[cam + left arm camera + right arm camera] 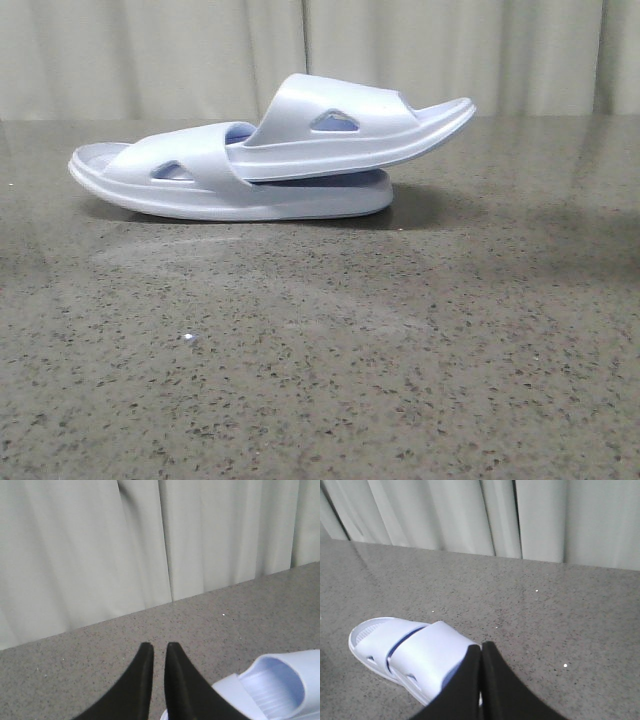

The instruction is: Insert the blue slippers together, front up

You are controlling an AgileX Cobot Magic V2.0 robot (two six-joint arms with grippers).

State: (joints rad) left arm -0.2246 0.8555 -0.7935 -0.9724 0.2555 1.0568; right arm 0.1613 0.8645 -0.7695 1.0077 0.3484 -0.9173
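Two slippers, already nested: the lower slipper lies flat on the table near the far edge, left of centre, and the upper slipper has one end tucked under the lower one's strap, its other end cantilevered up and out toward the right. Both rest sole down, straps up. Looks like the insertion is done or nearly so.

Left gripper: fingers nearly together, a thin gap between the tips, nothing held. It hangs just beside one slipper's open end; which slipper that is I can't be sure from this crop. Right gripper: fingers pressed shut, empty, sitting above or against a slipper strap; contact not clear.

Risks:
- The upper slipper is only wedged by the strap. A nudge from either gripper while pulling away could drag it back out or tip it sideways.
- The raised end overhangs with no support, so a bump there would lever the pair apart or rock the lower slipper.
- The foam is light and the table smooth, so the whole stack could slide toward the far edge if pushed.
- If the right fingers are touching the strap, lifting could catch it and take the pair along.

Count: slippers 2, grippers 2, table 1, curtain backdrop 1.
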